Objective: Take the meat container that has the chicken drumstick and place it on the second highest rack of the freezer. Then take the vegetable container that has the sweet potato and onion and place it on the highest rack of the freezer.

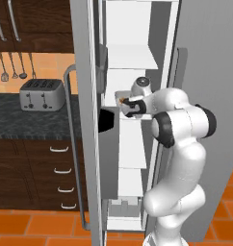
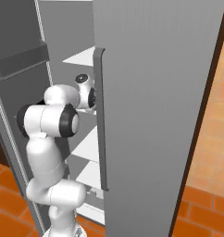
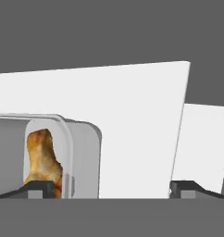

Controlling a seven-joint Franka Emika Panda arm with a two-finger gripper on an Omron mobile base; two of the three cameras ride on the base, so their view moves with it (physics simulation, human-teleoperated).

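The freezer stands open, and my arm reaches into its narrow white inside. The meat container, a clear tray, rests on a flat white rack with the chicken drumstick inside it. In the left base view the tray sits on the second rack down, under the highest rack. My gripper is open just in front of that rack, and its left fingertip overlaps the tray. Nothing is between the jaws. The hand is partly hidden by the door. The vegetable container is out of view.
The freezer's left door with its grey bar handle and a dark door bin flanks the arm. The other grey door stands close on the right. A toaster sits on the dark counter. Lower racks lie below.
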